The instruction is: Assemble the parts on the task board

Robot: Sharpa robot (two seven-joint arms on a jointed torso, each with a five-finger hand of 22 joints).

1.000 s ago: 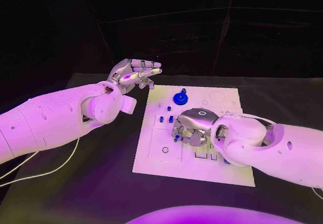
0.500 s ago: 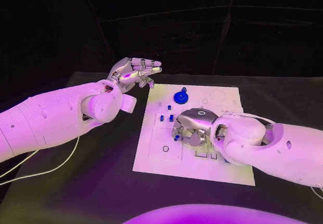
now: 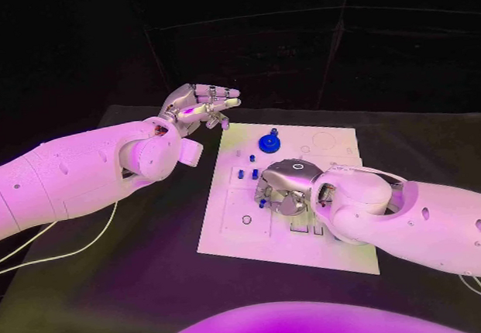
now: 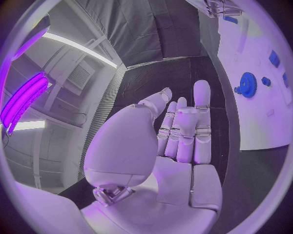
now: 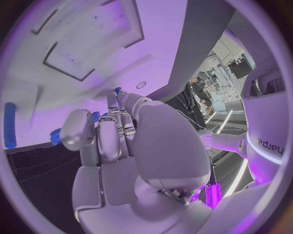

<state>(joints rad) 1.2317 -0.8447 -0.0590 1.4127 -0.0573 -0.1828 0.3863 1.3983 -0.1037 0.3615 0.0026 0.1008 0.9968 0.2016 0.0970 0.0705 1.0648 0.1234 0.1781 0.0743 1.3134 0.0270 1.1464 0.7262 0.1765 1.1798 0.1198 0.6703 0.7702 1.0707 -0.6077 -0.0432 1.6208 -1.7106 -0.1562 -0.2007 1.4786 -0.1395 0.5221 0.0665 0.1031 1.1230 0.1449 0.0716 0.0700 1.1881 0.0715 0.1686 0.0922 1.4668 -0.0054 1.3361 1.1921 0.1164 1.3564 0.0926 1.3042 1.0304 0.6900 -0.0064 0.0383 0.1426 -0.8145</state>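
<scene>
At centre of black table (image 3: pixel 115 285): white task board (image 3: pixel 230 237), rectangular, set slightly askew. Toward far edge of board: blue gear-shaped part (image 3: pixel 268 143), lying flat on the board, seen again in left wrist view (image 4: pixel 247 84) beside a smaller blue piece (image 4: pixel 265 81). Just nearer than gear: a few small blue parts (image 3: pixel 252 162) standing in a short cluster on board. Over middle of board: right hand (image 3: pixel 287 188), palm down, fingers curled inward above slotted area, white right arm (image 3: pixel 435 225) entering from picture's right. At fingertips of right hand: small blue part (image 3: pixel 263 203), touching or nearly touching fingers; in right wrist view, blue piece (image 5: pixel 95 116) visible between curled fingers and another (image 5: pixel 55 137) just below thumb, so apparently pinched, though contact too hidden to confirm. Elsewhere in right wrist view: elongated blue part (image 5: pixel 10 131) lying on board near circle's rim. Beyond board's far left corner: left hand (image 3: pixel 199 109), raised clear of table, fingers lying side by side and lightly bent, thumb apart, nothing held; same posture in left wrist view (image 4: pixel 183 136), palm bare. Left arm (image 3: pixel 74 179) entering from picture's left, well apart from board. Beside left arm on table: thin pale cable (image 3: pixel 46 255).
</scene>
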